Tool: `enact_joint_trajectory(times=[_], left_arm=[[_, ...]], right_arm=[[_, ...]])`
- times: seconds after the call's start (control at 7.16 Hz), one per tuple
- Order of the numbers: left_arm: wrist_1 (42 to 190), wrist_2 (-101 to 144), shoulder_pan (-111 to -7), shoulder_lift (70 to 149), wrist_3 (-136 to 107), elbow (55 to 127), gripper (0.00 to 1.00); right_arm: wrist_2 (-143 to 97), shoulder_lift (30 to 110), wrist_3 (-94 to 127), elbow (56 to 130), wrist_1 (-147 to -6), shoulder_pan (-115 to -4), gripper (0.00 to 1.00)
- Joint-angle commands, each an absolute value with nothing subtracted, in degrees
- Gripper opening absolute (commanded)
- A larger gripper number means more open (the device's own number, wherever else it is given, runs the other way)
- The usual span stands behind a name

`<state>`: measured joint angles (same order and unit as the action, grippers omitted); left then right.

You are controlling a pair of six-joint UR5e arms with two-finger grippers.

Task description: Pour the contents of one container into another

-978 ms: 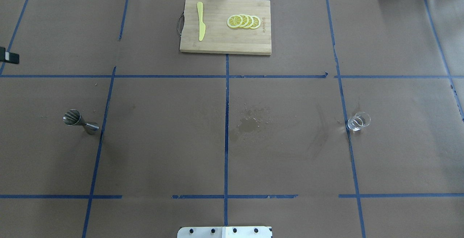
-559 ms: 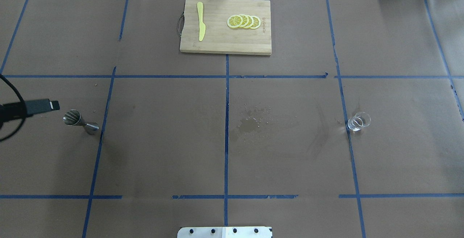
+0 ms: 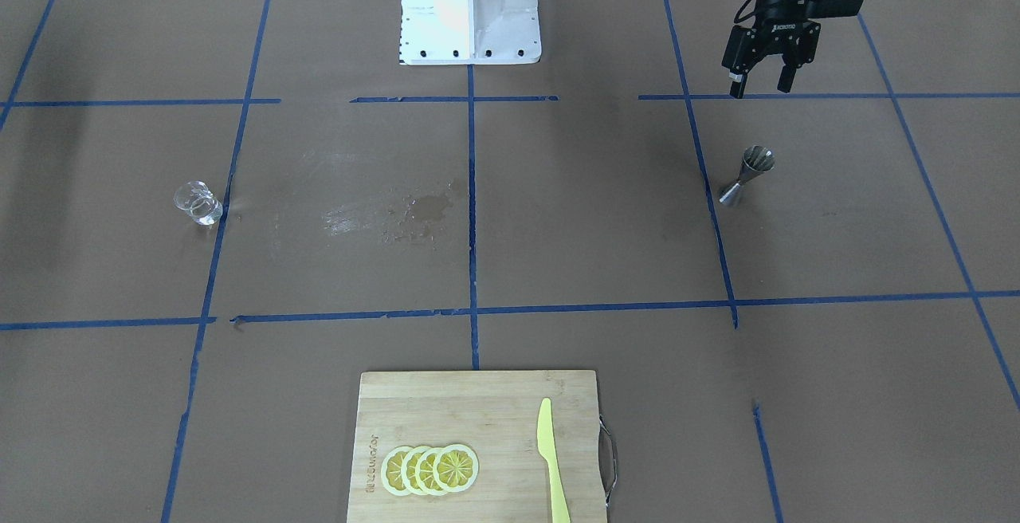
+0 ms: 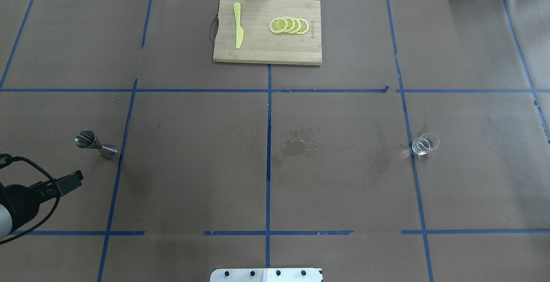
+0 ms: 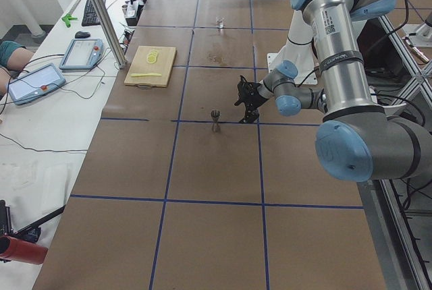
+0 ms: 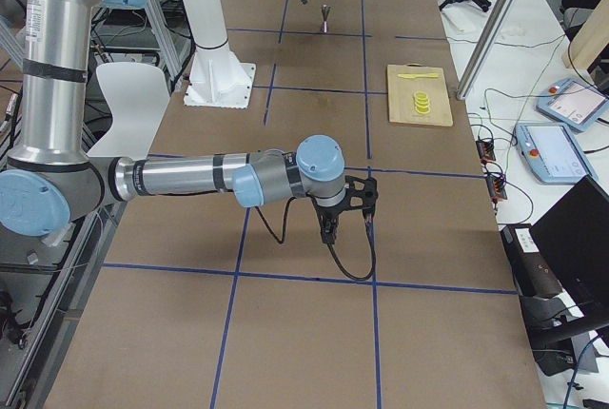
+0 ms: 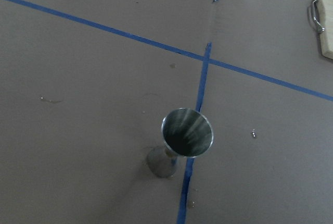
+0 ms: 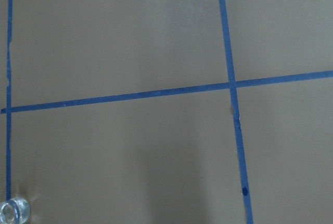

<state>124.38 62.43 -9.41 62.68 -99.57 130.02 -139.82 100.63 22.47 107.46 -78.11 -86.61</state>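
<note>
The steel jigger [image 3: 745, 176] stands upright on the brown paper by a blue tape line, also seen as the jigger [image 4: 95, 144] and from above as the jigger [image 7: 182, 140]. My left gripper [image 3: 759, 89] hangs open and empty, apart from the jigger on the far side of it. The clear glass cup [image 3: 198, 202] stands alone on the other side of the table, the same cup [image 4: 424, 144] touching a tape line. My right gripper [image 6: 343, 214] hovers low over the near end of the table, far from the cup; it is open.
A wooden cutting board [image 4: 266, 50] with lemon slices [image 4: 288, 25] and a yellow knife [image 4: 237, 25] lies at the far middle. A wet stain [image 4: 296, 146] marks the paper between the two vessels. The white robot base [image 3: 468, 5] stands at the near middle edge.
In the overhead view my left arm has swept from the upper left edge, past the jigger, down to the lower left, nearer the robot's side. Jigger and cup have not moved.
</note>
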Motion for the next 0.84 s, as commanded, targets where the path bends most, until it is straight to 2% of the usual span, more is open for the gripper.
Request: enact_joint_trajectory(times=[0.0,0.42,0.7], left_arm=[[118.4,54.3,-6.1,63.7,-104.6,128.7,1.0],[118.3,49.5,-5.9,71.3,-104.9,121.0,1.0],[118.3,44.9,-5.3,72.9,-105.8,118.1,1.0]], right_arm=[[-135.7,103.4,35.1,110.4,-70.0,-79.8,1.0],[-126.8,108.3,50.6,111.6,-50.1,-71.1,1.0],[-121.4,110.6,57.2,118.7,-50.0,-66.3,1.0]])
